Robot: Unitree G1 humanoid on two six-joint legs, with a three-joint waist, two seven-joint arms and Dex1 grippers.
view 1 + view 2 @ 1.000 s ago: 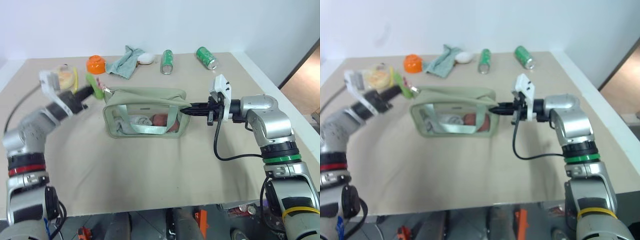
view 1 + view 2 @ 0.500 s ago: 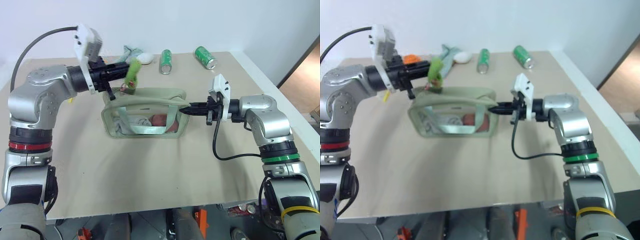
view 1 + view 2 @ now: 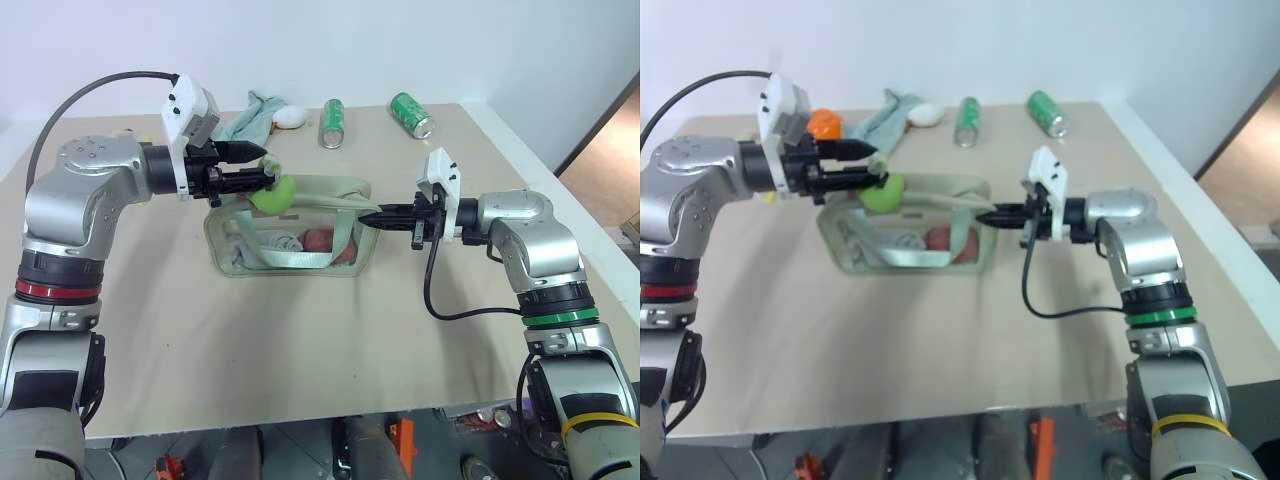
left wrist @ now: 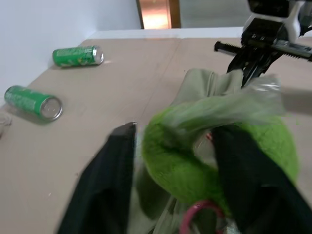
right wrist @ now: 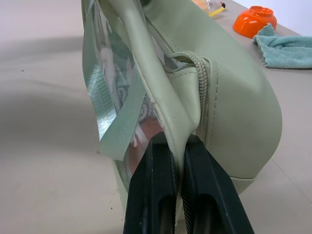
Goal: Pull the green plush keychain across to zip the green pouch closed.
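The green pouch (image 3: 290, 240) lies on the table with its clear side panel facing me and items showing inside. The green plush keychain (image 3: 272, 196) rests on the pouch's top near its left end, a pink ring (image 4: 197, 222) hanging under it. My left gripper (image 3: 268, 165) hovers just over the pouch's top left, open. Its two black fingers (image 4: 114, 161) stand wide apart on either side of the plush (image 4: 170, 165). My right gripper (image 3: 375, 217) is shut on the fabric at the pouch's right end (image 5: 239, 112), beside the end of the zipper (image 5: 204, 92).
Two green soda cans (image 3: 334, 122) (image 3: 413, 114) lie at the back of the table. A grey-green cloth (image 3: 248, 118), a white object (image 3: 291, 117) and an orange bowl (image 3: 825, 123) are also at the back. The table's right edge (image 3: 560, 190) runs close behind my right arm.
My left arm swung in from the far left to the pouch's top, carrying the plush. Its fingers then spread and the plush dropped onto the pouch. The right gripper stayed put.
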